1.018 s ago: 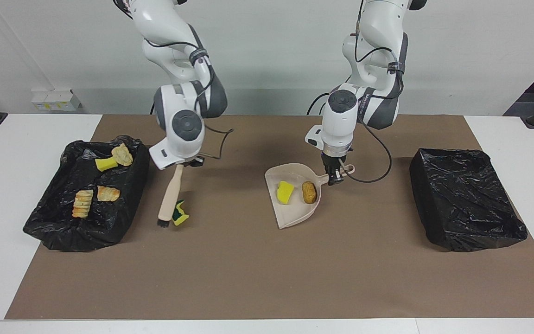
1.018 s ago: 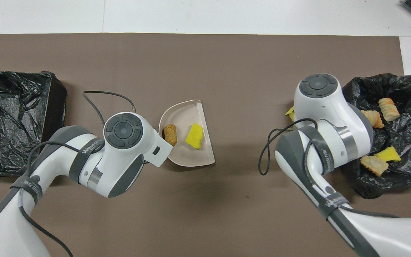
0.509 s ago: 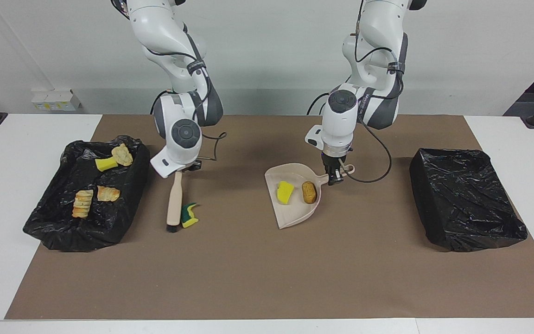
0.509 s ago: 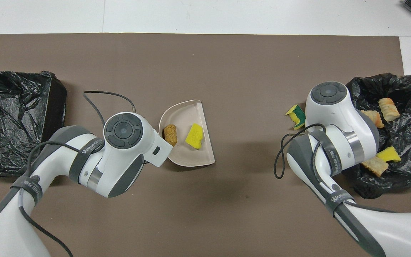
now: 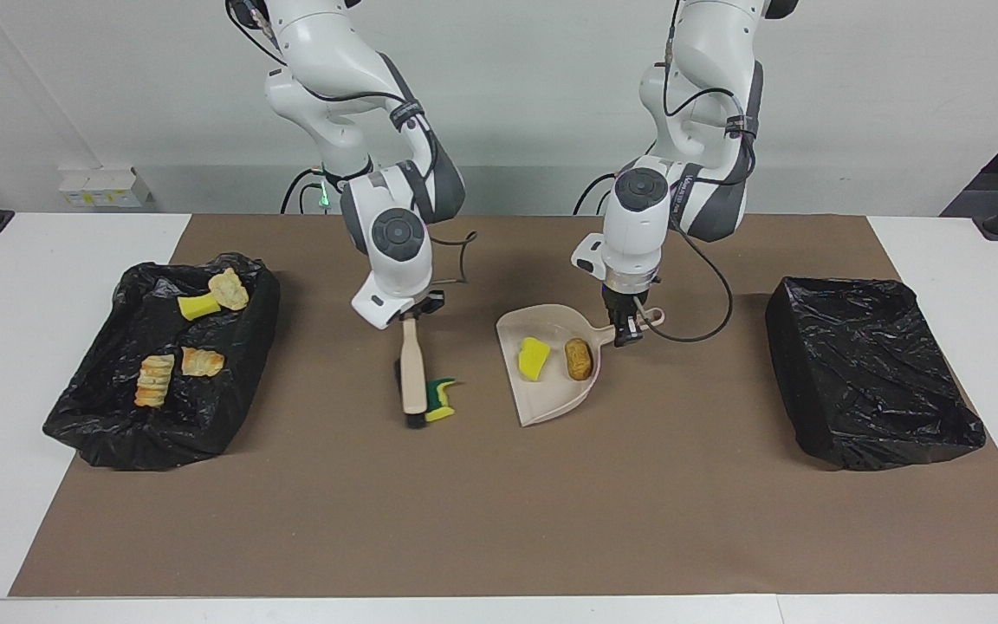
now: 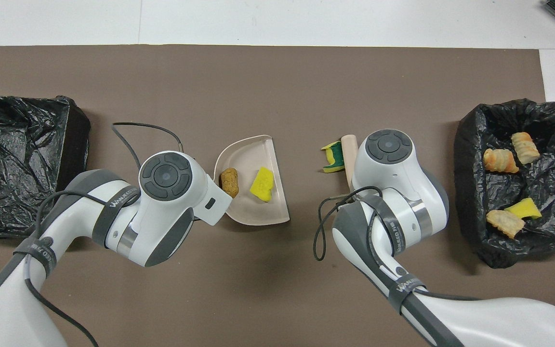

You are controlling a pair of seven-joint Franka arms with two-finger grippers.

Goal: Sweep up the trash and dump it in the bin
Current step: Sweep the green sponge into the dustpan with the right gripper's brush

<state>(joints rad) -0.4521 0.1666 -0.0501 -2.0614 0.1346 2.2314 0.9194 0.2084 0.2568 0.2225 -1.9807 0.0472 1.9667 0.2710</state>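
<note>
Facing view, in order across the table. Bin (image 5: pixel 161 381) at the right arm's end: four scraps (image 5: pixel 202 305) lie inside. Right gripper (image 5: pixel 410 314): clamped on the handle of the brush (image 5: pixel 413 373), whose bristles rest on the brown mat (image 5: pixel 499 511). Green-and-yellow sponge piece (image 5: pixel 441 398): touching the brush head, between brush and dustpan (image 5: pixel 551 394). Dustpan: holds a yellow sponge piece (image 5: pixel 533 358) and a brown chunk (image 5: pixel 578 359). Left gripper (image 5: pixel 626 331): closed on the dustpan's handle. Second bin (image 5: pixel 871 373): at the left arm's end.
</note>
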